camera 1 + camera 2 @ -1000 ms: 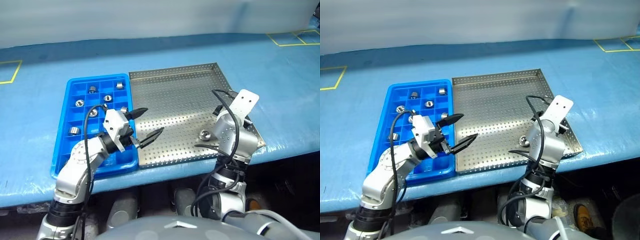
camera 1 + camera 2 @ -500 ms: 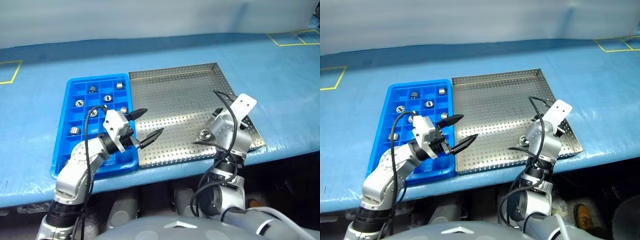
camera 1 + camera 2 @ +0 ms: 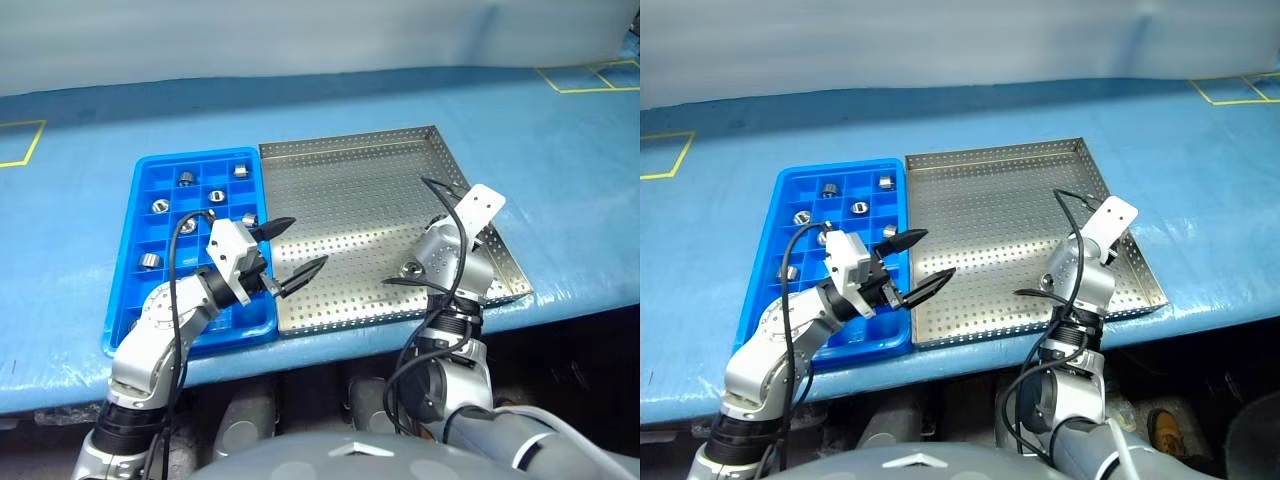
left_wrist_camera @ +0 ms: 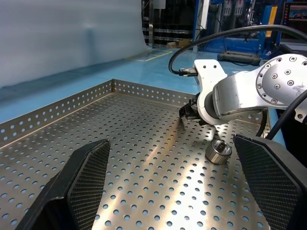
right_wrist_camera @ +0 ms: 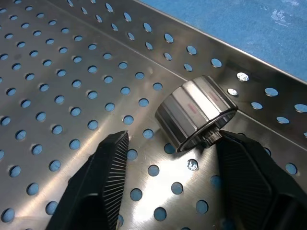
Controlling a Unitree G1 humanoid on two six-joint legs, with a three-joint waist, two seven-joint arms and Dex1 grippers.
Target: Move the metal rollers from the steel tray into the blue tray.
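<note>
Now my right gripper (image 5: pixel 168 158) has its fingers spread around one metal roller (image 5: pixel 196 112) on the steel tray (image 3: pixel 350 200); left gripper (image 3: pixel 290 255) released.

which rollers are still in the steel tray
The metal roller between the right gripper's open fingers, near the steel tray's front right rim, and another beside the right arm. The other rollers sit in the blue tray.

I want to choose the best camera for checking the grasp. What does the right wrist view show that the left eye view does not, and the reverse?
Right wrist view: the right gripper's fingers stand apart on either side of a metal roller, one touching it.

Left eye view: the blue tray with its rollers, and the open left gripper beside it.

Both: a roller on the steel tray, but not the same one.
</note>
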